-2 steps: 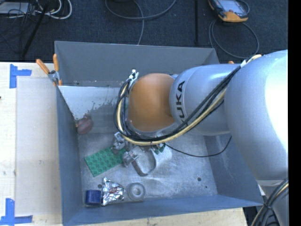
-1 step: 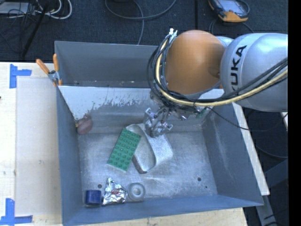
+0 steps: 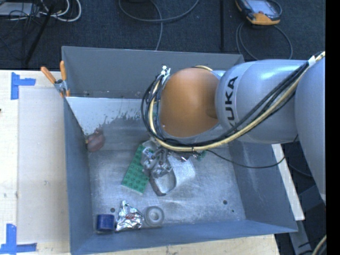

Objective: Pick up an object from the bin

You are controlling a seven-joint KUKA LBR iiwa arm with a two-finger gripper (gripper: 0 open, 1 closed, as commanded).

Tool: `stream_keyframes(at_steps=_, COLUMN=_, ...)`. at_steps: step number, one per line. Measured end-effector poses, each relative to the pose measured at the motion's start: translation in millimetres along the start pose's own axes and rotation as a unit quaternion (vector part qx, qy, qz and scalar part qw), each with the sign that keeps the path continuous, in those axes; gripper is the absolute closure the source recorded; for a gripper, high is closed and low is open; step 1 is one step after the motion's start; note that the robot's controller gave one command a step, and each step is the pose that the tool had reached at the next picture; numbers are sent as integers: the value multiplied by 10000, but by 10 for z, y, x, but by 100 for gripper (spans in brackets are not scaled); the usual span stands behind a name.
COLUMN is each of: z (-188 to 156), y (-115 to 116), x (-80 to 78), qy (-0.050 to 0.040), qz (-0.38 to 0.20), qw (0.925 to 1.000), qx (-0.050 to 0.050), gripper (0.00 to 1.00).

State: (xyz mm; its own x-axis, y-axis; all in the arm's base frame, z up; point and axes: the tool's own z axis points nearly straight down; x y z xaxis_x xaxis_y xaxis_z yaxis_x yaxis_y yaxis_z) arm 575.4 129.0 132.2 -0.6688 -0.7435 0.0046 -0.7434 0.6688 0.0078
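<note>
Green flat plate (image 3: 135,171), plastic, rectangular, top covered with small studs, lies diagonally in middle of grey metal bin (image 3: 76,187), on scuffed floor. Jaws low, just beside plate's right edge; open or closed, cannot tell. Near front wall: crumpled silver foil (image 3: 127,217), blue block (image 3: 104,222), grey ring (image 3: 154,215). Brown rounded lump (image 3: 95,141) at left wall.

A green studded plate (image 3: 135,174) lies flat and slantwise near the bin's (image 3: 234,195) middle.
</note>
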Motion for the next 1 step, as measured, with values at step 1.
stream_keyframes(at_steps=1, z=-41, y=-35, x=-1, qy=-23, qz=25, qw=10000, qx=29, gripper=0)
